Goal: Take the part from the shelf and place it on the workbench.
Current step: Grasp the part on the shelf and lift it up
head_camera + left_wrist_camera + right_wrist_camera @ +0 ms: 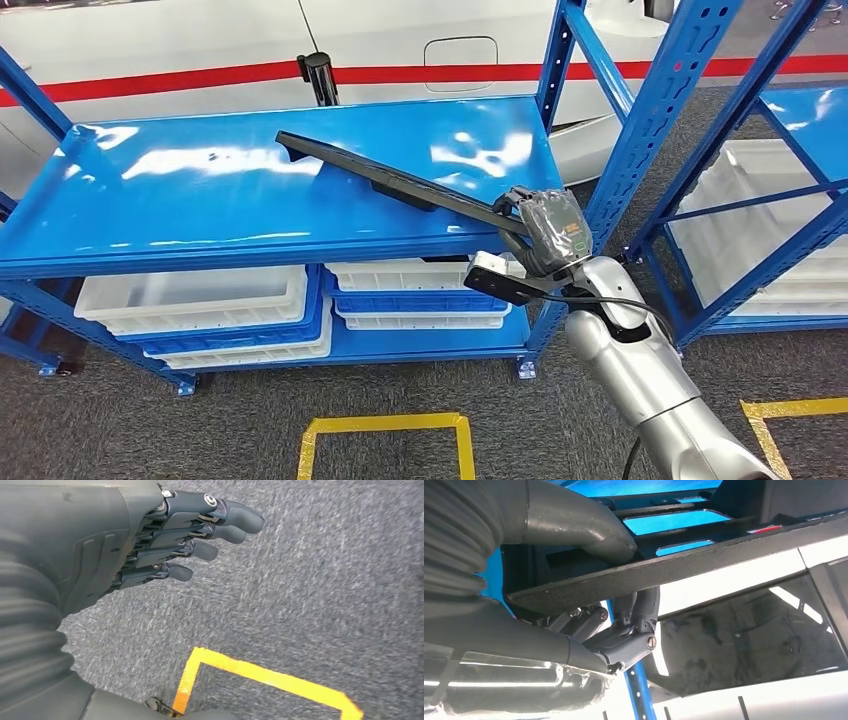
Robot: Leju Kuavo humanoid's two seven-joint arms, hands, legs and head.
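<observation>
Head view: the right hand grips one end of the long black part at the right front corner of the blue shelf, the silver arm reaching up from below; the part slants across the shelf top toward its back edge. Left wrist view: the left hand hangs over grey carpet, fingers loosely spread, holding nothing. Right wrist view: thumb on top, fingers beneath (a firm clamp) on the part's flat edge.

Glossy blue metal shelf, matt black part, rough grey carpet.
</observation>
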